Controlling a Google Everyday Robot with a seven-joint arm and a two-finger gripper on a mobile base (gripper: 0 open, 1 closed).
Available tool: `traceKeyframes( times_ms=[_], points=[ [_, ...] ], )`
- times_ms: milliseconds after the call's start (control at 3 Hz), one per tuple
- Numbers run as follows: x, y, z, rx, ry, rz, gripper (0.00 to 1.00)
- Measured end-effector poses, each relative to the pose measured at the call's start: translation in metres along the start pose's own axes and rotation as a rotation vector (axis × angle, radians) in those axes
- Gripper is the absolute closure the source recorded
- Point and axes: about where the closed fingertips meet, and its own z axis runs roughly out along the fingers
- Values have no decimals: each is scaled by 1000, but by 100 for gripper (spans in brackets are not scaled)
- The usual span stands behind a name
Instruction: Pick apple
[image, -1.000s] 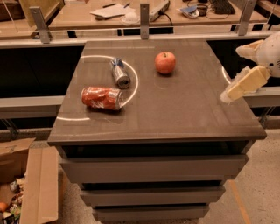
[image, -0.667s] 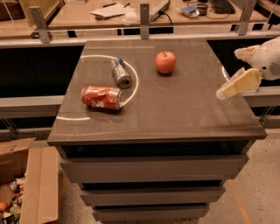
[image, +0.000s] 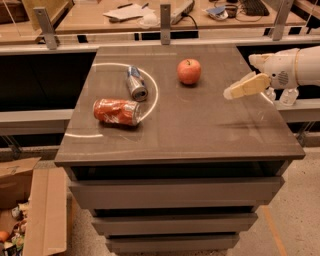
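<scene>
Gripper (image: 235, 91) hovering at table (image: 200, 135) right side, well apart from apple (image: 189, 71); open; needing centring on apple, gentle closing

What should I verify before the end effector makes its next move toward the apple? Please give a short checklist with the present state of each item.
1. Apple in view, resting on the table with its stem up: ok.
2. Tabletop between the end effector and the apple free of objects: ok.
3. Crushed red can and silver can apart from the apple, both on its far side from the end effector: ok.
4. End effector at the apple: not ok; it hovers near the table's edge, apart from the apple.
5. Height of the end effector over the tabletop, matched to the apple: cannot tell.
</scene>
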Motion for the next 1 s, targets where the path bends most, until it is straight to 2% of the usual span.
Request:
traceKeyframes(
  times_ms=[333, 1000],
  points=[
    [-14, -13, 34, 0, -63, 3, 0],
    [-11, -18, 37, 17, -79, 3, 0]
  ],
)
